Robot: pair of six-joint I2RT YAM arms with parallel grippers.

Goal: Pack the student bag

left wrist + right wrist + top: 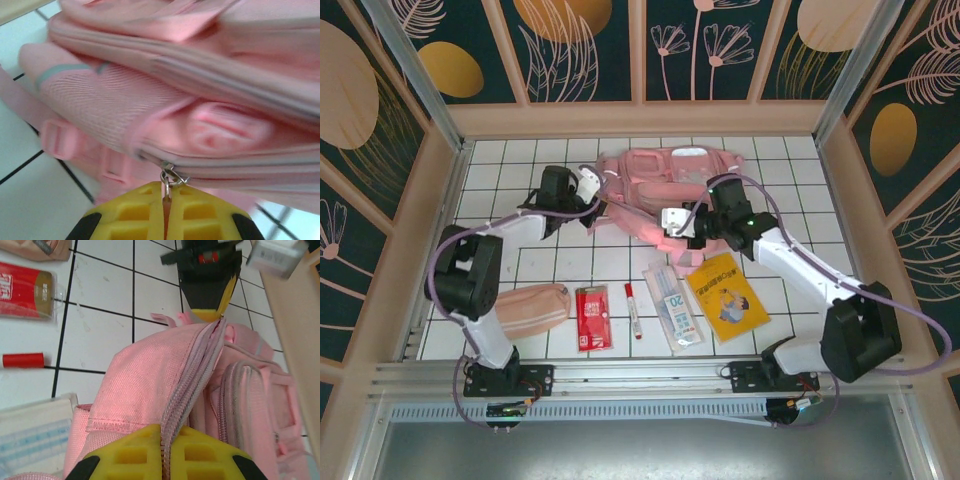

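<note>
My left fingers (157,200) are clenched on the zipper pull (167,179) of the bag (660,180), which lies mid-counter (520,270) toward the far edge. My right fingers (152,440) pinch the zipper seam (192,370), likely bracing it for unzipping.

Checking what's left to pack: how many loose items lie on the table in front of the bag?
5, left to right in the top view: peach pouch, red packet, red pen, clear packet, yellow booklet. More may hide under the bag.
</note>
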